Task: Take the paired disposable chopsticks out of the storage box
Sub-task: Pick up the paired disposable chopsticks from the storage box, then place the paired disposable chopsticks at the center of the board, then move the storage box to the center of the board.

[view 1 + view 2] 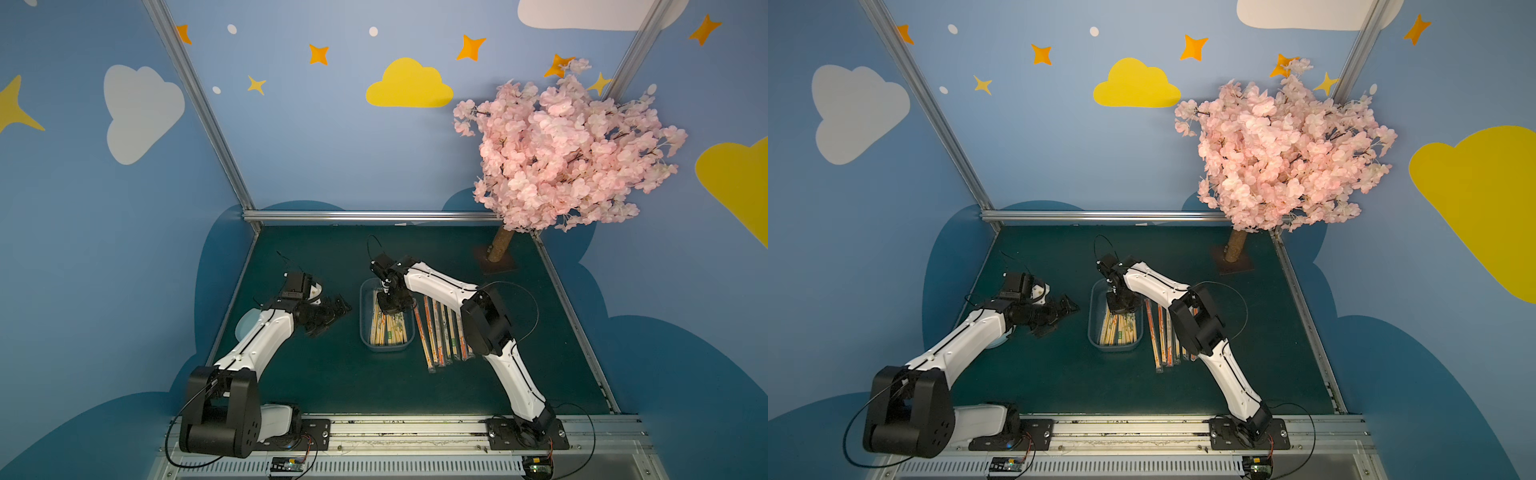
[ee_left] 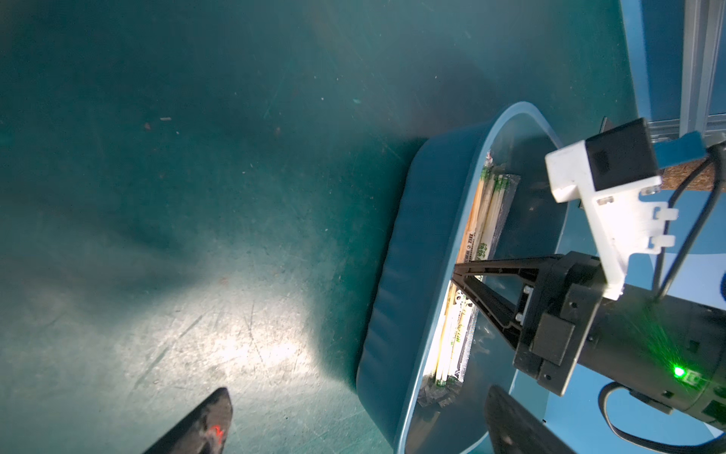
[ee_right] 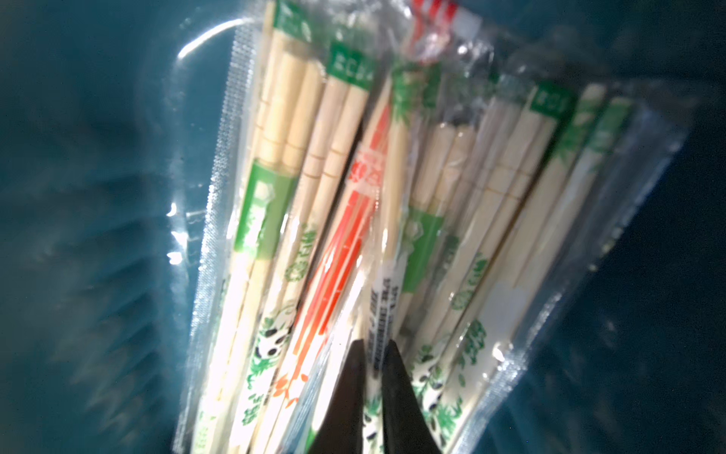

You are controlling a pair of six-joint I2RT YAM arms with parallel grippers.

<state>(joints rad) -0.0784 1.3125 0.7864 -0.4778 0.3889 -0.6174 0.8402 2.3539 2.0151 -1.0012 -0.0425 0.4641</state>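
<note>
**A:** Where to find the chopsticks (image 1: 388, 330)?

**B:** Shown heaped lengthwise in the clear bluish box (image 1: 388, 348), in the middle of the bench (image 1: 316, 374), in both top views. Also shows a row of wrapped pairs (image 1: 436, 336) lying flat on the bench just beside the box, at its 3 o'clock, partly hidden under the right arm (image 1: 440, 282).

**A:** And the pincers?

**B:** Shows the right pincer (image 3: 374, 346) lowered into the 12 o'clock half of the box, tips pressed together on one black-printed pair (image 3: 380, 310) atop the heap. Shows the left pincer (image 1: 334, 320) spread wide, holding nothing, apart from the box at its 9 o'clock.

**A:** How to expect a pair to handle?

**B:** Judged very light, and stiff along its length, yet thin enough to bend or snap if levered sideways. Judged slippery as well: glossy loose film, liable to slide over the wood inside or to drag a neighbouring sleeve along.

**A:** Where best to take hold?

**B:** Across the narrow width, pinching wood rather than film alone. Near mid-length for a level lift. An off-centre hold is probably enough for so light a thing, but likely to let one end droop and catch the rim of the box. Cannot tell from the right wrist view whether nipping wood or only film. Best lifted straight up and slowly, clear of the neighbours, before carrying toward 3 o'clock.
</note>
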